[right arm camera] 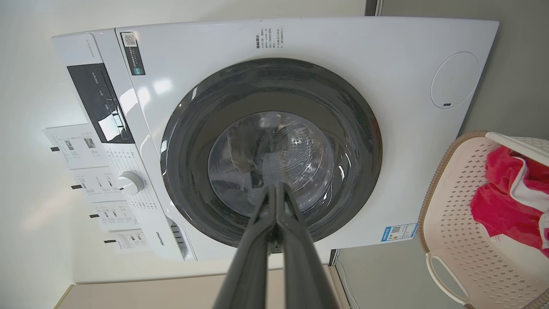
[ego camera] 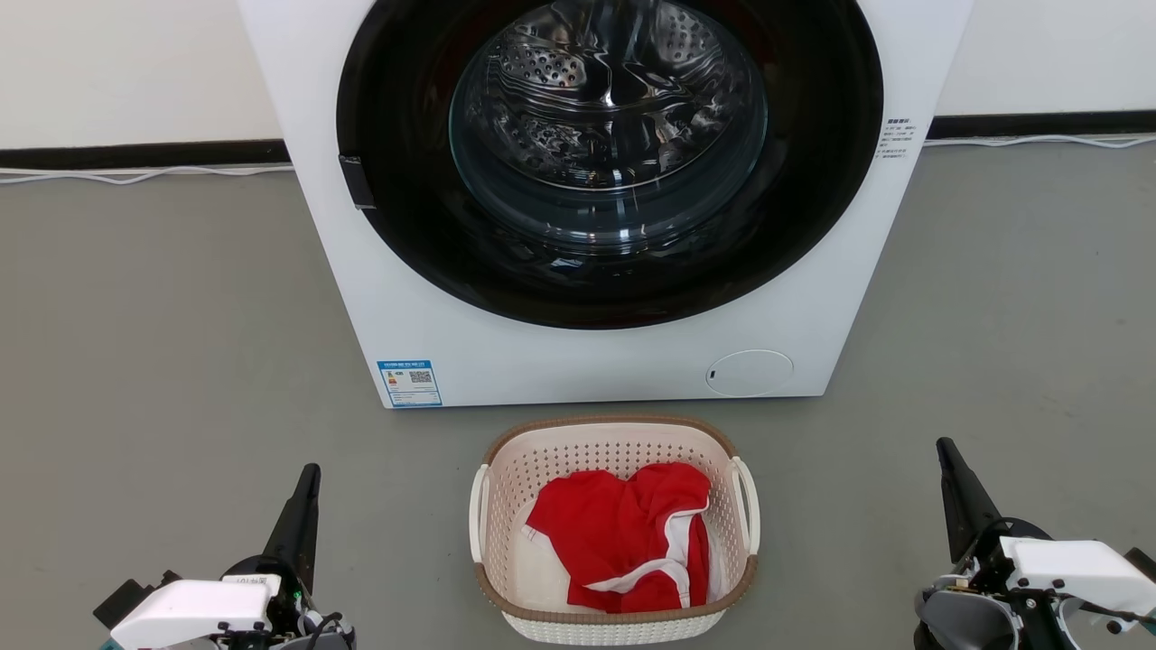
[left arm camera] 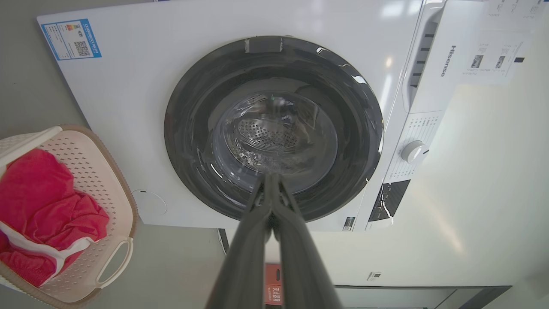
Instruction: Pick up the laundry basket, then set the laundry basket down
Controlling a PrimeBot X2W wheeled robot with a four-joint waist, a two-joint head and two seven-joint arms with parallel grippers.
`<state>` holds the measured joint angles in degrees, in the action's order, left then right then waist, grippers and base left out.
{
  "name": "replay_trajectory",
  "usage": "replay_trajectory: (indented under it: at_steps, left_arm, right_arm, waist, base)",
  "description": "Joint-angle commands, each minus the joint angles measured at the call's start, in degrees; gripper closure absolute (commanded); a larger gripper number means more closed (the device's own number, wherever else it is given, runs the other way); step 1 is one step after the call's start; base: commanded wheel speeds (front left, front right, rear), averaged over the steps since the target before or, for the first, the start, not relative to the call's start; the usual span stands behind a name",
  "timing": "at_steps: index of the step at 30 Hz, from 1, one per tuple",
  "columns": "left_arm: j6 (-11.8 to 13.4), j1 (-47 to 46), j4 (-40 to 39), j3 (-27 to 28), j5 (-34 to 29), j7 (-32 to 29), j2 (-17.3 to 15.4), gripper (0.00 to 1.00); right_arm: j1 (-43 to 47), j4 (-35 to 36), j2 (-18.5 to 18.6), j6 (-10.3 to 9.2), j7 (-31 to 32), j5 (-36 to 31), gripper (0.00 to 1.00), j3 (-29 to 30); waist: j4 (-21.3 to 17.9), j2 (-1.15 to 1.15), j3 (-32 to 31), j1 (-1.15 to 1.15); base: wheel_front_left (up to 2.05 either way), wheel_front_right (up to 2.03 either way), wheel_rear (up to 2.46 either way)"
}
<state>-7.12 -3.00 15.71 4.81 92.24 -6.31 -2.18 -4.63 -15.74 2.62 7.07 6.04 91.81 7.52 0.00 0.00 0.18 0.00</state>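
Note:
The laundry basket (ego camera: 506, 469), cream-white and perforated with a brown rim, sits on the grey floor just in front of the washing machine. A red garment with white trim (ego camera: 623, 533) lies inside it. White loop handles stick out on both sides. My left gripper (ego camera: 309, 474) hovers to the basket's left with its fingers shut on nothing. My right gripper (ego camera: 946, 447) hovers to the basket's right, also shut and empty. In the left wrist view the basket (left arm camera: 107, 180) is at the left edge, beside the shut gripper (left arm camera: 270, 176). In the right wrist view the basket (right arm camera: 454, 223) is at the right edge, beside the shut gripper (right arm camera: 276, 184).
A white front-loading washing machine (ego camera: 397, 298) with a dark round door (ego camera: 813, 181) stands close behind the basket. A white cable (ego camera: 135, 174) runs along the wall's black skirting. Bare grey floor lies on both sides of the basket.

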Motion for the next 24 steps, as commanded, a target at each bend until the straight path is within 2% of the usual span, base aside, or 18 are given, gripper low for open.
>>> replay_trajectory:
  at_steps: [1, 4, 5, 9, 13, 17, 24]
  left_arm:
    - [-0.4, -3.2, -1.7, 1.7, -0.1, -0.2, -0.7, 1.0]
    - [-0.4, -3.2, -1.7, 1.7, -0.1, -0.2, -0.7, 1.0]
    - [0.0, 0.0, 0.0, 0.0, 0.0, 0.0, 0.0, 0.0]
    - [0.0, 0.4, 0.6, -0.3, 0.0, 0.4, 0.1, 0.0]
    - [0.0, 0.5, 0.4, -0.9, 0.0, 1.1, 0.1, 0.0]
    - [0.0, 0.7, 0.1, -1.5, -0.1, 1.8, 0.1, 0.0]
    - [0.0, 0.9, -0.1, -2.1, -0.7, 2.8, 0.0, 0.0]
  right_arm:
    - [-1.6, 1.7, 0.3, 0.42, 0.4, 0.4, 1.0, -1.0]
    - [-1.6, 1.7, 0.3, 0.42, 0.4, 0.4, 1.0, -1.0]
    - [0.0, 0.0, 0.0, 0.0, 0.0, 0.0, 0.0, 0.0]
    - [0.3, -0.3, 0.0, -0.01, -0.4, -0.1, 0.0, -0.4]
    - [0.5, 0.3, 0.0, 0.0, -1.1, -0.3, 0.0, -1.0]
    - [0.8, 0.9, 0.0, 0.01, -1.8, -0.6, 0.0, -1.6]
    - [1.1, 1.5, 0.0, 0.04, -2.8, -2.0, 0.0, -2.0]
  waist:
    - [0.0, 0.0, 0.0, 0.0]
    - [0.0, 0.0, 0.0, 0.0]
    - [0.0, 0.0, 0.0, 0.0]
    - [0.0, 0.0, 0.0, 0.01]
    - [0.0, 0.0, -0.1, 0.13]
    - [0.0, 0.0, 0.0, 0.02]
    - [0.0, 0.0, 0.1, 0.0]
  base:
    - [0.0, 0.0, 0.0]
    - [0.0, 0.0, 0.0]
    - [0.0, 0.0, 0.0]
    - [0.0, 0.0, 0.0]
    - [0.0, 0.0, 0.0]
    - [0.0, 0.0, 0.0]
    - [0.0, 0.0, 0.0]
